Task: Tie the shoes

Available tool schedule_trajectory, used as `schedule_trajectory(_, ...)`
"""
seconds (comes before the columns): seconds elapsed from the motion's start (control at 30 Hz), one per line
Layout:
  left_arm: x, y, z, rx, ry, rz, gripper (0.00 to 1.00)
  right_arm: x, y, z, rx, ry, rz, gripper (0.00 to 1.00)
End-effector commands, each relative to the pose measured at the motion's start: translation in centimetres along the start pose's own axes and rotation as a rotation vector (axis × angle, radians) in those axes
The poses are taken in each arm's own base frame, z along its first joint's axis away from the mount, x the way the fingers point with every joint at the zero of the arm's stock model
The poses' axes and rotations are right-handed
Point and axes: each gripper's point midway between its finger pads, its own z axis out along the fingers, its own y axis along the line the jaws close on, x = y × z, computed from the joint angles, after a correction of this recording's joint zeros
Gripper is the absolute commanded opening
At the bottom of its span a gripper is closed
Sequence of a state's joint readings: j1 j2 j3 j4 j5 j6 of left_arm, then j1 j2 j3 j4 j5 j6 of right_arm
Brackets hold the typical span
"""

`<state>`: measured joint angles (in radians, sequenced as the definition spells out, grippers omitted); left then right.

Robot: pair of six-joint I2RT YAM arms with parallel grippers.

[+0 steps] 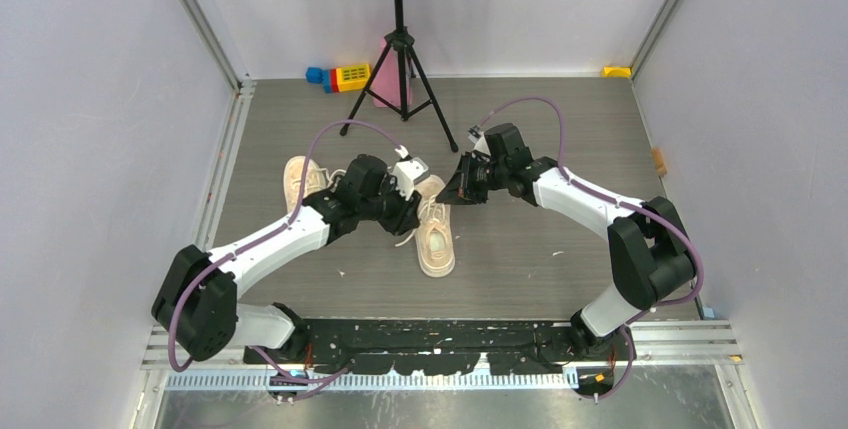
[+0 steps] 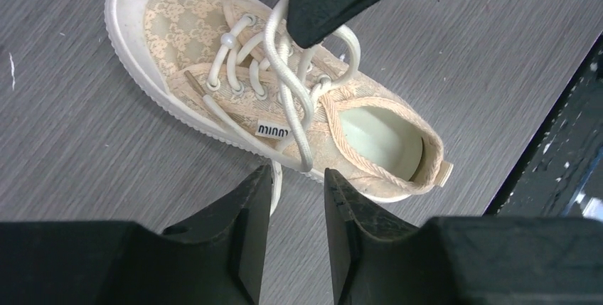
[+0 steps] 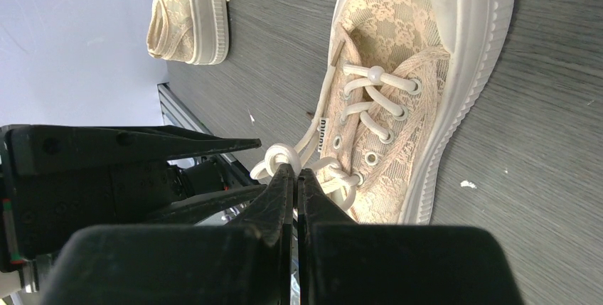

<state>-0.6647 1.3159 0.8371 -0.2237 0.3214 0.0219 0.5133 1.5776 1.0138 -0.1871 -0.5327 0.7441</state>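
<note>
Top external: looking down from high behind, far.
Wrist views: looking closely at the table [image 2: 85, 163].
Shared: all showing one shoe [image 1: 436, 244].

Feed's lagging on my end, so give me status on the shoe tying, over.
Left pincer open above the shoe. Right pincer shut on its lace. One end trails loose. Other shoe apart, nothing blocking.
</note>
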Motion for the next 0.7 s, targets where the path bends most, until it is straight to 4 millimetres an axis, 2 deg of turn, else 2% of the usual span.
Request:
schedule_trajectory(0.0,-3.3,-0.4,-0.7,0.015,-0.124,-0.061,0.36,-1.7,2.5,-1.3,-0.058,-0.060,-0.043,0.00)
schedule_trajectory(0.07,-3.5,-0.2,-0.6,-0.003,-0.108,-0.133,0.37,-1.8,2.6,-1.3,-0.053,-0.062,-0.046,0.00)
schedule_trajectory(0.17,-3.6,-1.1,-0.7,0.058,-0.076,-0.169,0.41,-1.8,2.5,-1.3,-0.050,-0.059,-0.047,0.00)
schedule_trajectory(0.23,-3.7,-0.8,-0.8,0.028,-0.083,-0.211,0.43,-1.7,2.5,-1.3,-0.052,-0.058,-0.047,0.00)
schedule_trajectory(0.27,-3.7,-0.8,-0.8,0.026,-0.080,-0.223,0.41,-1.7,2.6,-1.3,-0.054,-0.058,-0.048,0.00)
schedule_trajectory(0.4,-3.6,-0.7,-0.9,0.012,-0.071,-0.260,0.22,-1.7,2.5,-1.2,-0.054,-0.055,-0.045,0.00)
schedule_trajectory(0.67,-3.0,0.1,-0.7,-0.028,-0.054,-0.258,0.21,-1.8,2.8,-1.2,-0.067,-0.056,-0.042,0.00)
